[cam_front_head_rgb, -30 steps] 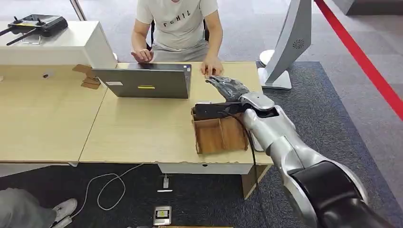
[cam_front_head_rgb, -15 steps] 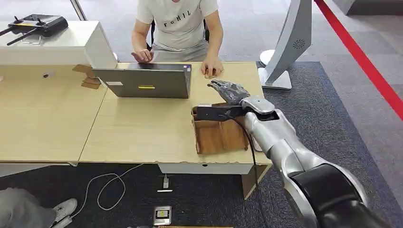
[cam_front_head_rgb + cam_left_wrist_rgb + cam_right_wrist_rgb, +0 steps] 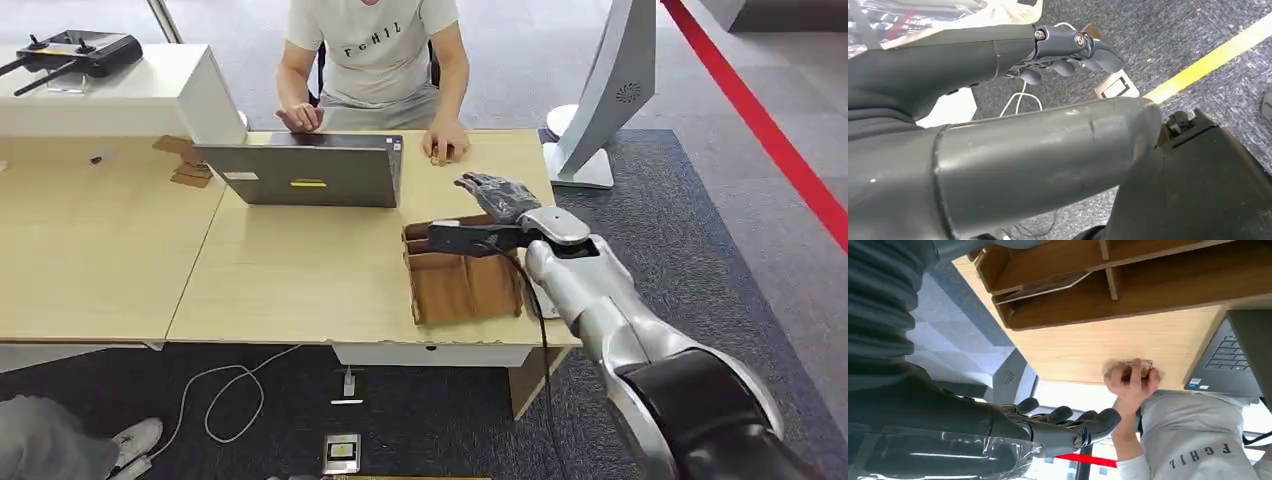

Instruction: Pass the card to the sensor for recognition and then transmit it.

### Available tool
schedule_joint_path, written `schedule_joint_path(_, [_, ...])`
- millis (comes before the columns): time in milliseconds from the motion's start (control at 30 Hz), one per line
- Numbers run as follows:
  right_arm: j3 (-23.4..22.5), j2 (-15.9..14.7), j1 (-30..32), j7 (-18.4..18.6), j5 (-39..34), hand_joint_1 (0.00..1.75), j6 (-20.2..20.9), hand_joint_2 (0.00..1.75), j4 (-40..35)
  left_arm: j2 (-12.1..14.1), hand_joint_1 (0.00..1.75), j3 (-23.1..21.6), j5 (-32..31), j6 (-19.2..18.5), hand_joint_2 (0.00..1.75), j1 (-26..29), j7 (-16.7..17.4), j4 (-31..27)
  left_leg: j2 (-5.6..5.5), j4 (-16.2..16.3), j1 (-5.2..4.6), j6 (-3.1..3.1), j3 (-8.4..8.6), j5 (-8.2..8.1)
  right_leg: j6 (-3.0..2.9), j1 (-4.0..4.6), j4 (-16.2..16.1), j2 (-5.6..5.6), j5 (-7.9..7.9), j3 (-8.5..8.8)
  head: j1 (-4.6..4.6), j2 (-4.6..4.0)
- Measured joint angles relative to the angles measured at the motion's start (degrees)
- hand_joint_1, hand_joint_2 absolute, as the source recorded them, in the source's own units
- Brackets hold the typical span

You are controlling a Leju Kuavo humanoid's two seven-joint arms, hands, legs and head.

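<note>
Right hand (image 3: 497, 195), fingers spread and holding nothing, above the table (image 3: 290, 290) just beyond the wooden tray (image 3: 465, 285). A seated person's hand (image 3: 445, 143) rests on the table beside an open laptop (image 3: 305, 170).

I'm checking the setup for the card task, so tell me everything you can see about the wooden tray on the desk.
The wooden tray is a shallow brown box, open on top, split by thin wooden dividers into compartments. It lies flat near the desk's front right corner, right of the laptop. The right hand hovers over its far edge, and a dark flat part by that wrist hides its far side. What the compartments hold cannot be told.
</note>
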Motion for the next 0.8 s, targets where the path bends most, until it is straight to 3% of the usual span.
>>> schedule_joint_path(367, [0.0,-1.29,0.19,0.11,-0.5,0.0,-0.42,1.75,0.0,-0.07,0.0,0.0,-0.15,0.09,0.0,0.0,0.0,-0.02,0.01,0.0,0.0,0.0,0.0,0.0,0.0,0.0,0.0,0.0,0.0,0.0,0.0,0.0])
schedule_joint_path(800, [0.0,-0.79,1.11,-1.31,-0.44,0.0,-0.98,1.75,0.0,-0.17,0.0,0.0,-0.15,0.44,0.0,0.01,0.33,-0.02,0.0,0.0,0.0,0.0,0.0,0.0,0.0,0.0,0.0,0.0,0.0,0.0,0.0,0.0])
